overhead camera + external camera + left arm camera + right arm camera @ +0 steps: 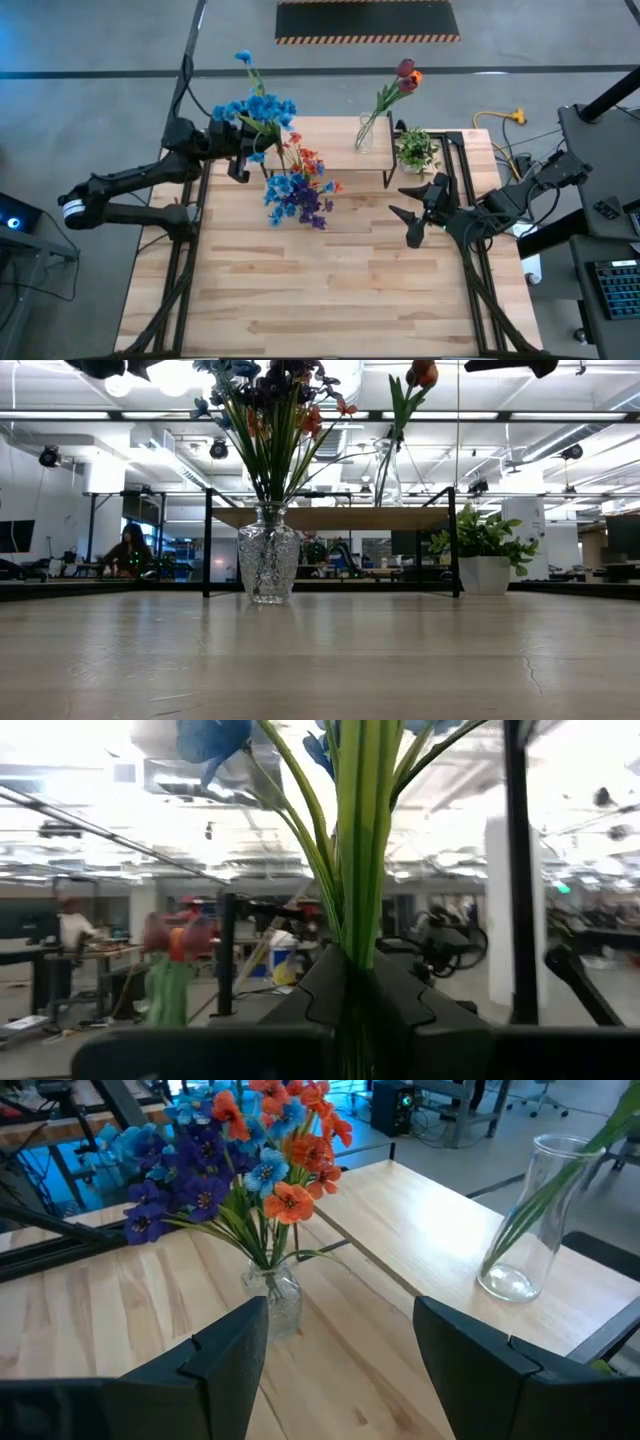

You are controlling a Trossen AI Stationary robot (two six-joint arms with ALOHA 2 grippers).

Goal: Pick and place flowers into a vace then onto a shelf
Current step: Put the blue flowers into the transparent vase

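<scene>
Flowers with blue heads are pinched by their green stems in the left pincer, whose fingers are pressed together on the bunch. That pincer hangs above the far left part of the surface, just left of a cut-glass vase.

The cut-glass vase stands on the surface, in front of the shelf in the low view. It already carries a bouquet of blue, purple and orange-red heads on green stems. From the right wrist view the same bouquet leans out over the vase's rim.

The shelf sits at the far middle of the surface, a light plank on thin black legs. On its right part stands a tall clear vase with a dark red tulip and an orange-red head on long stems. In the right wrist view this tall vase shows only stems inside.

A small potted plant sits on the surface just right of the shelf.

The right pincer hovers over the right side of the surface, near the potted plant, its fingers spread and carrying nothing.

A person sits in the room beyond the surface.
</scene>
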